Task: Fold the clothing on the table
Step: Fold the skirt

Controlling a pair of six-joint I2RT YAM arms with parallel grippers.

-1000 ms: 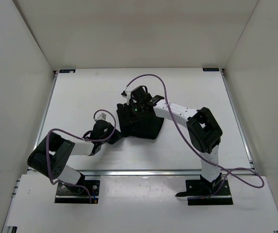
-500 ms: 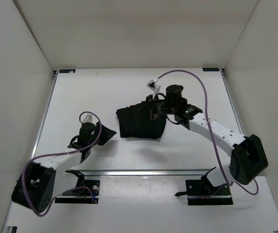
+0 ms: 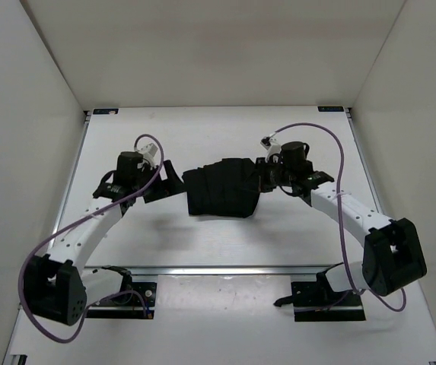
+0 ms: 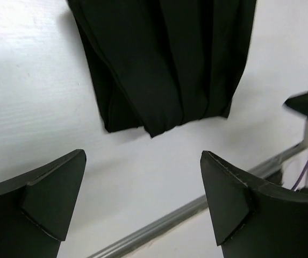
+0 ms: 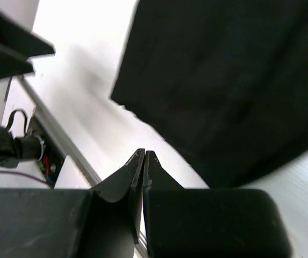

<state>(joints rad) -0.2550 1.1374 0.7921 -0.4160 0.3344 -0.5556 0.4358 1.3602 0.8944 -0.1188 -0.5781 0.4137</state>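
**Top external view:** the clothing (image 3: 221,188), a compact black slab of pleated fabric, lies near the middle of the table (image 3: 202,129). The left gripper (image 3: 164,181) is at its left edge and the right gripper (image 3: 263,179) at its right edge. This flanking stance suggests the arms are placed to take opposite sides for a further fold. **Left wrist view:** the left gripper (image 4: 143,156) is spread wide and empty, its wedge-shaped matte black fingers (image 4: 51,193) over bare white table, clear of the garment's near edge. The clothing (image 4: 164,59) shows soft, narrow, parallel pleats stacked in layers. A thin metal rail (image 4: 159,228) borders the table. **Right wrist view:** the right gripper (image 5: 143,154) is pressed fully together with nothing between its tips, just beside the clothing (image 5: 234,80). Here the fabric reads as a flat, matte, dark sheet with a straight edge.
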